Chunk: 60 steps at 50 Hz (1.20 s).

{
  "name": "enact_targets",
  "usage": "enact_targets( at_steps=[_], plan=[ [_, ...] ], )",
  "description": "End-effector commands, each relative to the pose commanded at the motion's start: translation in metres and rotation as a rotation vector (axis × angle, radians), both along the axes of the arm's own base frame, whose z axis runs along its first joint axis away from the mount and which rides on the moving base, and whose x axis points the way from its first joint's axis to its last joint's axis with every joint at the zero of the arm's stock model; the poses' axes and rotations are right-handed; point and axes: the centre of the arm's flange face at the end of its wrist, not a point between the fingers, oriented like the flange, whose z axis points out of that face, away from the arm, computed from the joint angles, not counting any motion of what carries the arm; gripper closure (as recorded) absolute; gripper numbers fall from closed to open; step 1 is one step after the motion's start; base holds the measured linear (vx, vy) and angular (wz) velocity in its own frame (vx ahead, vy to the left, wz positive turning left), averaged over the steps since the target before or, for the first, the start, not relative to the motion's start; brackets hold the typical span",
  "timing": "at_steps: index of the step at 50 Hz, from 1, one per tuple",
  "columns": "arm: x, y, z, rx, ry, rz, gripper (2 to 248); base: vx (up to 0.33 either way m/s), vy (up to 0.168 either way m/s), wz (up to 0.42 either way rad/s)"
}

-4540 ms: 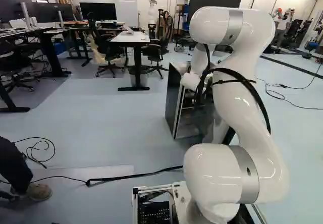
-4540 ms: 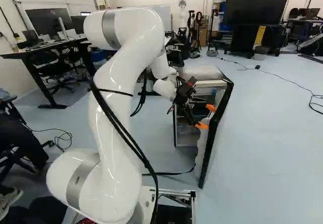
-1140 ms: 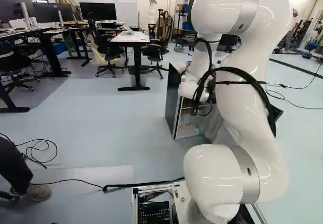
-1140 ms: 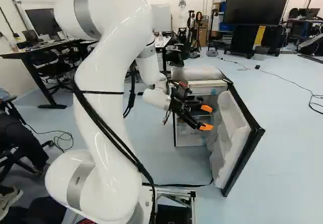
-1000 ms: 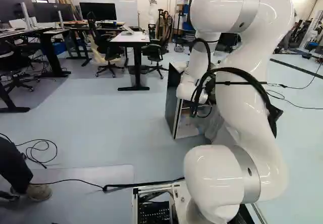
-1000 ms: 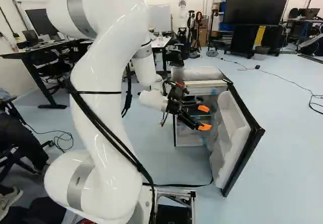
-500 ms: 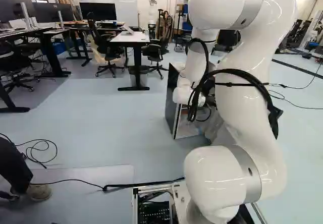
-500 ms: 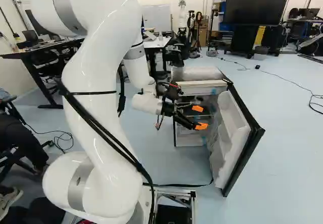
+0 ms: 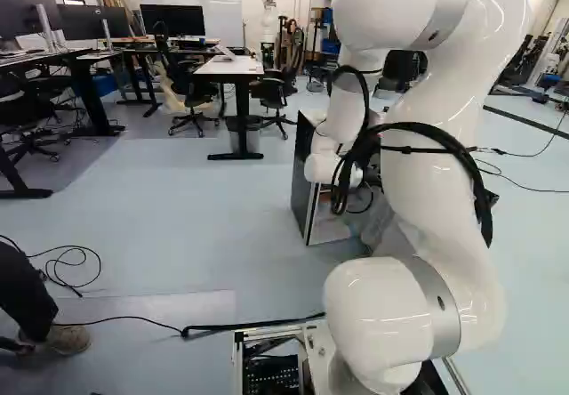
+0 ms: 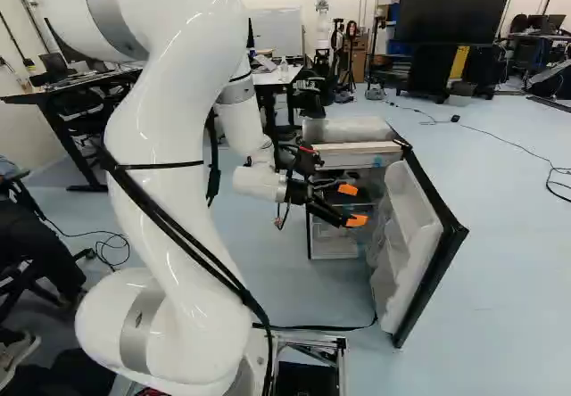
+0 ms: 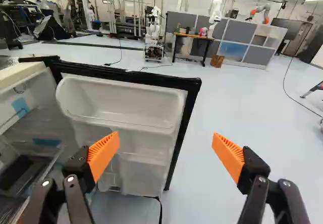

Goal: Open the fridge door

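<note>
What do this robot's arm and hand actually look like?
The arm is glossy white and rounded, with silvery-grey bands and black cables strapped along it. The gripper is black, its two fingers tipped with ridged orange pads.

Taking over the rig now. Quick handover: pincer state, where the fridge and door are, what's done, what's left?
Pincer: open, fingers wide apart, nothing gripped.
Fridge: ahead of the base; its door stands swung out at the right of the right base view, shelved inner side showing.
Done: door is open, interior exposed.
Left: probably no more pulling; I'd back the pincer off, watching the door near one finger.
</note>
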Motion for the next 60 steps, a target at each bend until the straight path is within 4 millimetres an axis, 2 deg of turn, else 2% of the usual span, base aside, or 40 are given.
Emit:
enact_targets(
  at_steps=[30, 60],
  plan=[
    [-0.003, 0.005, 0.015, 0.022, -0.042, 0.164, 3, 0.0, 0.0, 0.0],
    [-0.012, 0.018, 0.036, 0.058, -0.092, 0.432, 3, 0.0, 0.0, 0.0]
  ],
)
